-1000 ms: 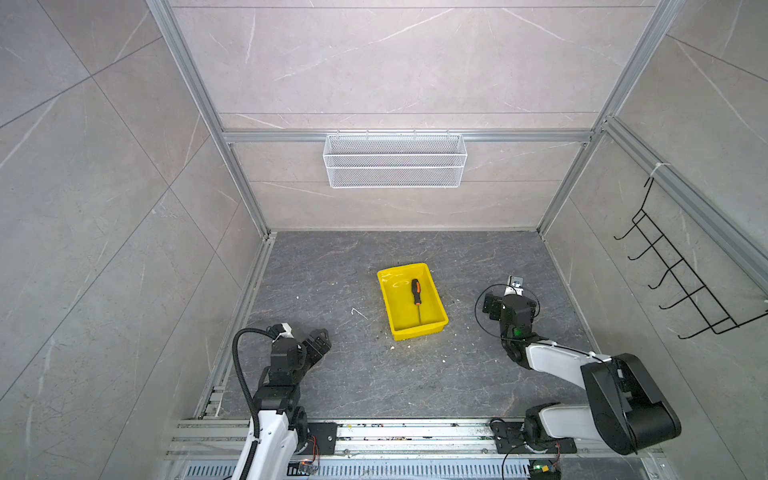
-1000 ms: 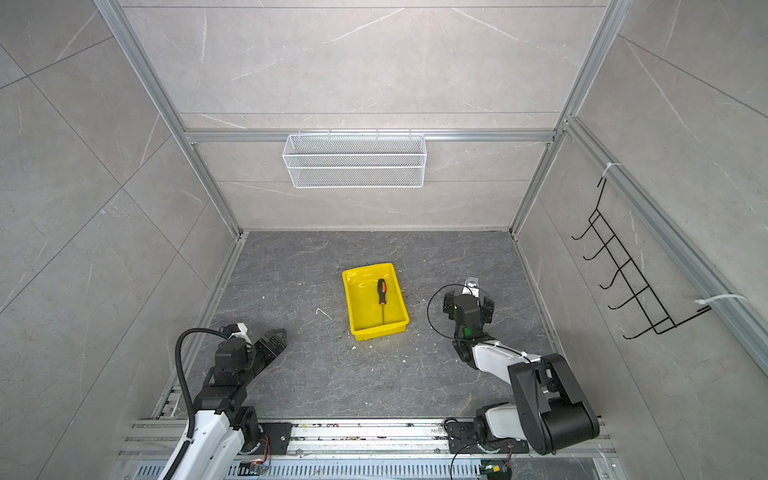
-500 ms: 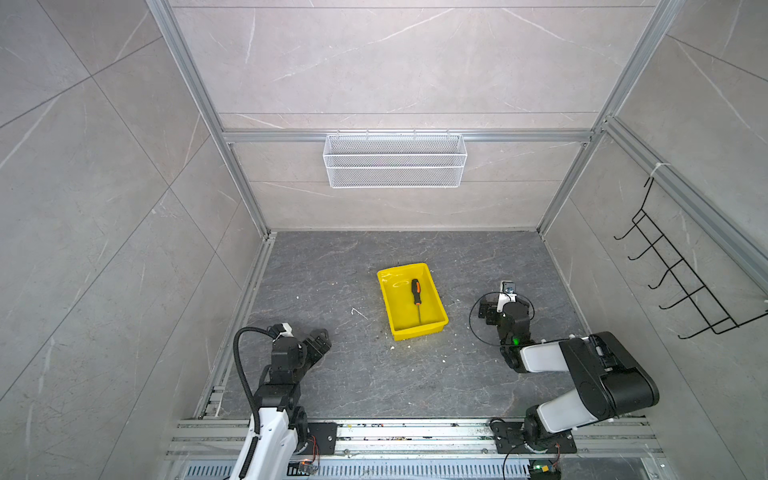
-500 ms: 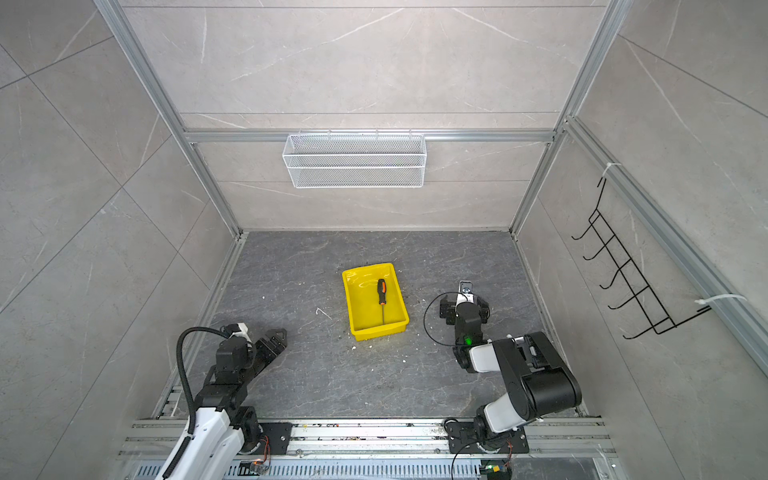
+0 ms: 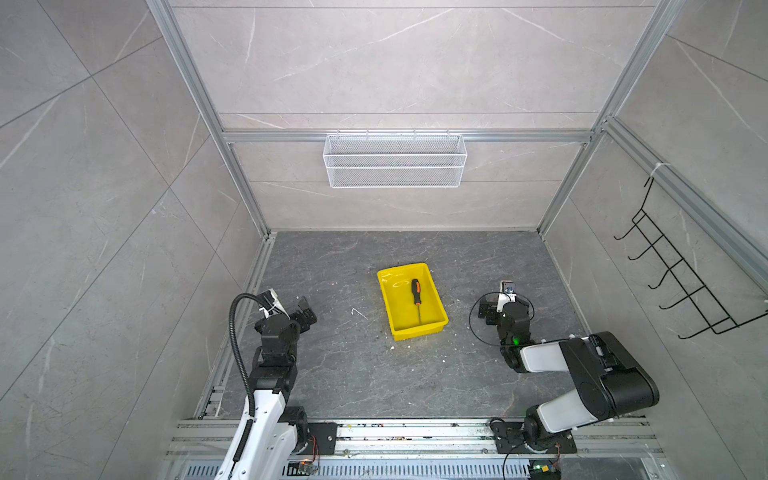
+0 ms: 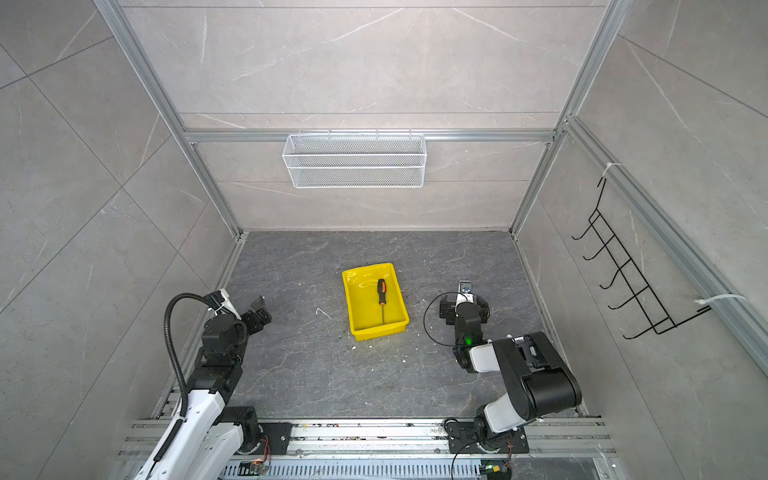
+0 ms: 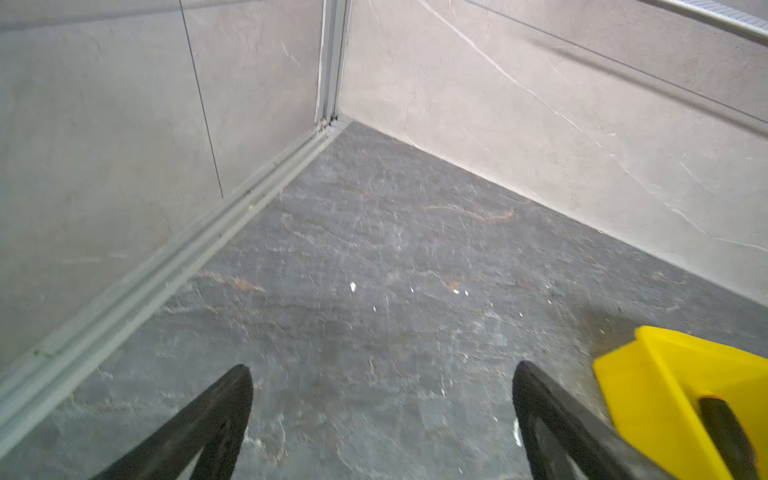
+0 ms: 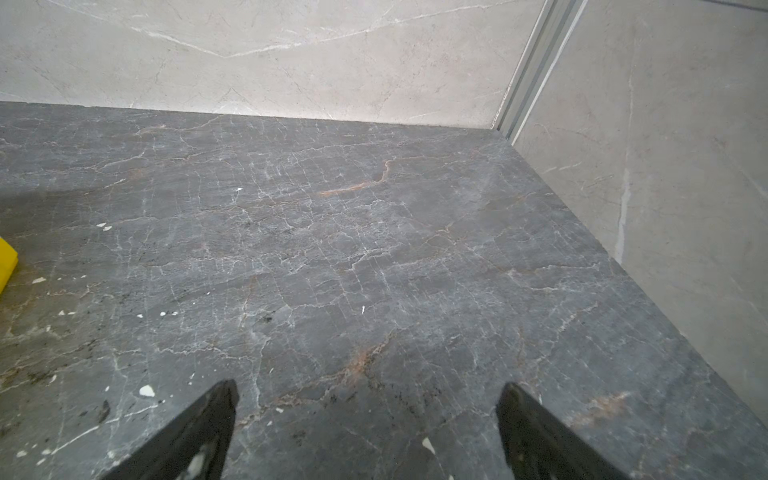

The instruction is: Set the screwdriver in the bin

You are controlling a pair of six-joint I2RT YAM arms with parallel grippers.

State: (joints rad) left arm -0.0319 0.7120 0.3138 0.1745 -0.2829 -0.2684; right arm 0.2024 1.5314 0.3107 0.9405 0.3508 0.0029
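The screwdriver [image 5: 415, 293] [image 6: 381, 293], black-handled with an orange stripe, lies inside the yellow bin [image 5: 417, 330] [image 6: 380, 330] at mid-floor in both top views, handle toward the back wall. My left gripper [image 5: 305, 313] [image 6: 259, 311] hovers left of the bin, open and empty. In the left wrist view the left gripper [image 7: 382, 370] shows bare floor between its fingers, with a bin corner [image 7: 648, 386] and the dark handle [image 7: 723, 432] beside it. My right gripper [image 5: 505, 309] [image 6: 463, 307] [image 8: 369, 385] stands open and empty, right of the bin [image 8: 6, 262].
A white wire-mesh basket [image 5: 395, 162] hangs on the back wall. A black hook rack [image 5: 681, 282] is fixed to the right wall. A small white scrap [image 5: 358, 312] lies on the grey stone floor left of the bin, with pale crumbs scattered around.
The right arm has folded back toward its base, its gripper staying right of the bin and open. The left arm has moved forward toward the back wall; the bin and the screwdriver have not moved.
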